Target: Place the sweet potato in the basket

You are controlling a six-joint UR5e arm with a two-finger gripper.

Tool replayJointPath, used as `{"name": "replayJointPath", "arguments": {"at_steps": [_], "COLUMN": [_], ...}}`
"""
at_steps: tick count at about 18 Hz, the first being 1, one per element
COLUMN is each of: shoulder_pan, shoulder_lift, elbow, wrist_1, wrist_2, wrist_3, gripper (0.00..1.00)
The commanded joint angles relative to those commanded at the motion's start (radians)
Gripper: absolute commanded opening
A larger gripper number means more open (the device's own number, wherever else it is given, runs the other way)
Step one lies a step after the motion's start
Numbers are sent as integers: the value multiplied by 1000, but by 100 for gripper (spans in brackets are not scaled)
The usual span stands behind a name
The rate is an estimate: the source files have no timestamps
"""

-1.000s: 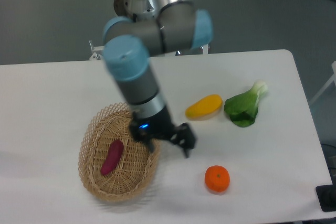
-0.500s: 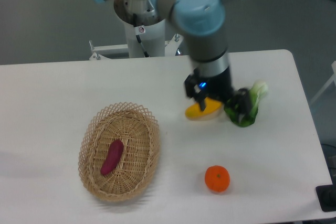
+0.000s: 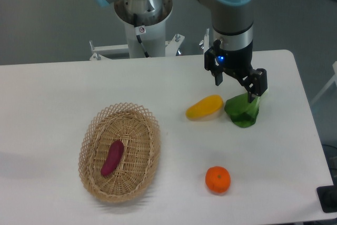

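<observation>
The sweet potato [image 3: 112, 157] lies inside the basket [image 3: 92, 129]. Well right of the basket, the gripper [image 3: 238, 84] hangs empty, fingers [image 3: 259, 85] spread, above the leafy green [image 3: 243, 111].

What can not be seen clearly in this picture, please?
1. Green leafy vegetable: its upper part is covered by the gripper in the camera view.
2. Basket: the floor under the sweet potato is hidden by it.
3. Black object at the right edge: cut off by the frame, so what it is cannot be told.
4. Arm: its upper links are cut off by the top edge.
</observation>
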Motion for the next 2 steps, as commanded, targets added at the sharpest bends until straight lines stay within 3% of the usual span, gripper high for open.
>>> {"name": "replayJointPath", "arguments": {"at_steps": [2], "shoulder_pan": [6], "shoulder_lift": [0], "elbow": [-2], "wrist_1": [0], "wrist_2": [-16], "wrist_3": [-6], "gripper": [100]}}
